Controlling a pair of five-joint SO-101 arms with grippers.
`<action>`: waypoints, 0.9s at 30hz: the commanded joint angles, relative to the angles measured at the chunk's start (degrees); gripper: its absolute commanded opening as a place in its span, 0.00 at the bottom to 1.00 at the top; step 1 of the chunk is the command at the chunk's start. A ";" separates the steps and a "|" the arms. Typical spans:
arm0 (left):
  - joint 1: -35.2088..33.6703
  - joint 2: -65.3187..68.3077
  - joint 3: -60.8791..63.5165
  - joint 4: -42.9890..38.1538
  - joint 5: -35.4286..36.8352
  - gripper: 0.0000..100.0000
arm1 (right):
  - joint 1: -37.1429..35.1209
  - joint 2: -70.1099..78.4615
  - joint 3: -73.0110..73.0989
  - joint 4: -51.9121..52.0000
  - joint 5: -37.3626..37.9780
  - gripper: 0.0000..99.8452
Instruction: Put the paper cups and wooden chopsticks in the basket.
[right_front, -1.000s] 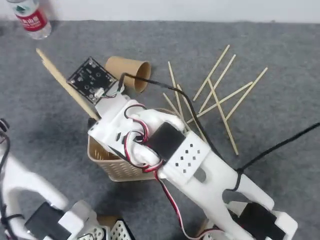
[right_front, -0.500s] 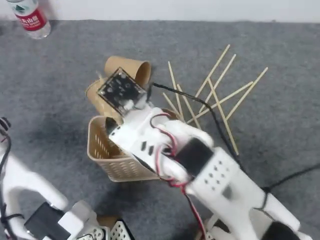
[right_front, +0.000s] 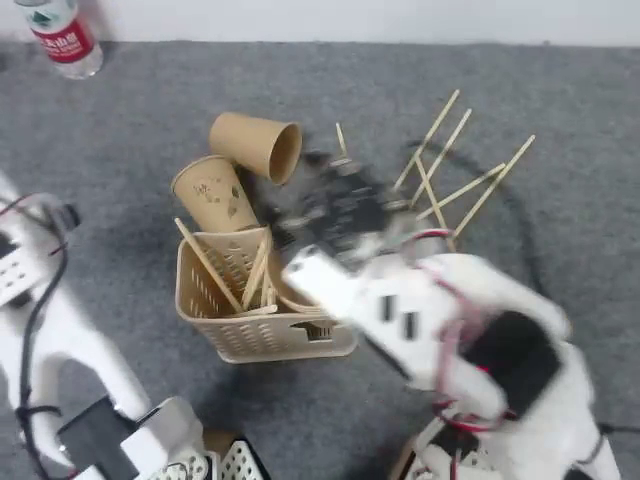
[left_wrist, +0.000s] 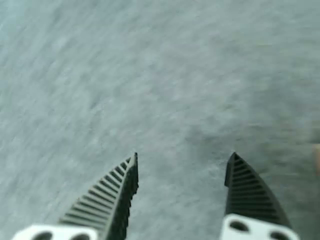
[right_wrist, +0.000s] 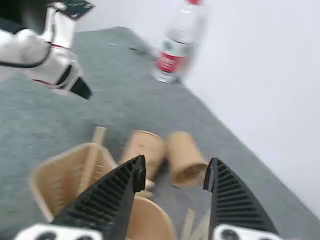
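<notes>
Right claw (right_wrist: 172, 182) spread and empty near the beige slatted plastic basket (right_front: 260, 340); left claw (left_wrist: 180, 167) spread too. Two brown paper cups (right_front: 214, 194) lie just beside the basket, loose pale wooden chopsticks (right_front: 470, 186) farther off; next, likely grasp a cup

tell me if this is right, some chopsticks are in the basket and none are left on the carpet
Not quite. Some chopsticks are in the basket, but several loose chopsticks are left on the carpet, as the high view shows.
</notes>
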 joint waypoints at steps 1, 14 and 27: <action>9.58 -1.93 -5.93 -1.67 1.49 0.27 | 11.21 -0.84 -4.04 7.34 0.88 0.19; 10.81 16.35 -19.74 -18.99 29.80 0.27 | 43.47 -1.54 20.40 14.46 0.97 0.19; 5.54 70.33 -94.37 26.81 23.38 0.27 | 37.58 -3.65 24.88 5.23 6.33 0.11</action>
